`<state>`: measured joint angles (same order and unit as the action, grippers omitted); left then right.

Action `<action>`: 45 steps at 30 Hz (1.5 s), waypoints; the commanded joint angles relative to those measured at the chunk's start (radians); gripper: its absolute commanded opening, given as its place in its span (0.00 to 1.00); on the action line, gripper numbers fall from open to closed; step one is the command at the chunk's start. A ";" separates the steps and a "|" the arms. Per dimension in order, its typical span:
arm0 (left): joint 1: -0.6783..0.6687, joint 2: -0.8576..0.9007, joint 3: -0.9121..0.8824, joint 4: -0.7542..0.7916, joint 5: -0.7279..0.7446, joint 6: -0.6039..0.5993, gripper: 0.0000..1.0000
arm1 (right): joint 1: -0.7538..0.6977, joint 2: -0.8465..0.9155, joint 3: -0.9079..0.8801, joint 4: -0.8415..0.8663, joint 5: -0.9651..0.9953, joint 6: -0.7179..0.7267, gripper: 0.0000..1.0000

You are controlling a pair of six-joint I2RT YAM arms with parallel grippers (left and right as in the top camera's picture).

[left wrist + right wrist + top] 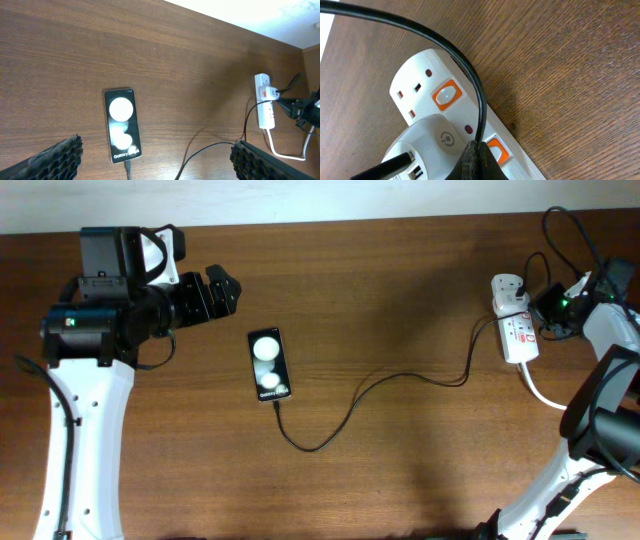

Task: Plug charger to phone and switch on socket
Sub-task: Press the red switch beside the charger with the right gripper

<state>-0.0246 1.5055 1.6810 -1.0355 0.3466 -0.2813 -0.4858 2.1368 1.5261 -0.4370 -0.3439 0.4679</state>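
Tabletop of brown wood [400,260] runs open between the arms, crossed only by the long thin black charger cable [400,376]. The small glossy black phone [269,365] lies flat left of centre, and the cable's tip meets its lettered end. The white oblong power strip [520,335] sits near the right edge with a white adapter [508,288] plugged into it. The left gripper [228,292] hovers beside the phone, fingers spread wide and empty. The right gripper [476,157] is pinched closed on the thin black cable, its tip down by an orange switch [497,150]. The black cable [445,45] arches across above.
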 commanded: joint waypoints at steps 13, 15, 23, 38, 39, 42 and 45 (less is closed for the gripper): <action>0.005 -0.006 0.006 0.001 -0.007 -0.006 0.99 | 0.029 0.015 0.016 -0.023 0.017 0.005 0.04; 0.005 -0.006 0.006 0.001 -0.007 -0.006 0.99 | 0.029 0.016 0.016 -0.022 0.017 0.005 0.04; 0.005 -0.006 0.006 0.001 -0.007 -0.006 0.99 | 0.030 0.072 0.016 -0.027 -0.014 0.005 0.04; 0.005 -0.006 0.006 0.001 -0.007 -0.006 0.99 | 0.062 0.077 0.016 -0.100 -0.027 0.006 0.04; 0.005 -0.006 0.006 0.001 -0.007 -0.006 0.99 | 0.062 0.077 0.016 -0.107 -0.027 0.013 0.04; 0.005 -0.006 0.006 0.001 -0.007 -0.006 0.99 | 0.062 0.077 0.016 -0.113 -0.063 0.013 0.04; 0.005 -0.006 0.006 0.001 -0.007 -0.006 0.99 | 0.062 0.077 0.016 -0.125 -0.071 0.013 0.04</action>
<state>-0.0246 1.5055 1.6810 -1.0359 0.3462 -0.2813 -0.4690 2.1685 1.5650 -0.5236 -0.3286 0.4736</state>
